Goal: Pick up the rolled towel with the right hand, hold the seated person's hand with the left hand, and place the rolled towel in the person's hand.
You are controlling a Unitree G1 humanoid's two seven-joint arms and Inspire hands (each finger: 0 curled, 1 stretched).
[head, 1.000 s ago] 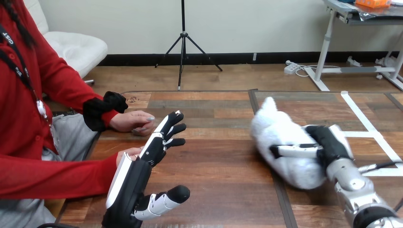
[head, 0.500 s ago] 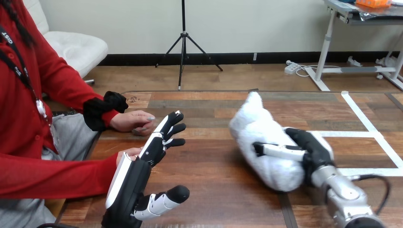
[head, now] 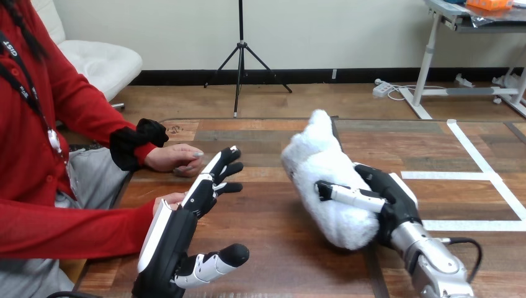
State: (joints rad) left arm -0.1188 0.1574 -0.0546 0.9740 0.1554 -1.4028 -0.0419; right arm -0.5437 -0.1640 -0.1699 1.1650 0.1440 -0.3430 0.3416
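The rolled towel [head: 324, 174] is white and fluffy and hangs tilted above the middle of the table. My right hand [head: 384, 192] is shut on its lower part, thumb across the front. My left hand [head: 180, 233] stands edge-up at the lower left, fingers straight and spread, thumb out to the right. The person's near hand [head: 169, 200] lies at the table's left edge just behind my left hand; whether they touch I cannot tell. The person's far hand [head: 175, 158] rests on the table farther back, fingers loosely curled.
White tape lines [head: 477, 171] mark the wooden table [head: 273, 217] at the right. The person sits at the left side, red-sleeved arms reaching onto the table's edge.
My right hand has carried the towel leftward and a little up, toward the table's middle. My left hand and both of the person's hands have stayed in place.
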